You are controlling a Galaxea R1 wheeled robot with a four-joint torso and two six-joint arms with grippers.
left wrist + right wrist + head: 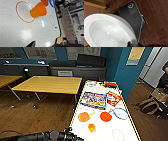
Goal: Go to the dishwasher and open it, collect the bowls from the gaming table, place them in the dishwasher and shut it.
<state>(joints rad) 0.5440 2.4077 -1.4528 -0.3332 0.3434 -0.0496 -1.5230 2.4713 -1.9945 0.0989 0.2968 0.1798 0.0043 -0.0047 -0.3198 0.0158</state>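
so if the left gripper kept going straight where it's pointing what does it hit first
Most likely the orange cup, standing upright on the white table ahead of the left gripper. Depth is hard to judge; it might touch the tabletop first.

Two flat orange round things [83,116] [106,116] and one small orange plastic cup [91,127] are seen on the white surface [105,132]. Two colourful game boxes [93,100] [114,98] are counted. One white round bowl [107,32] is seen.
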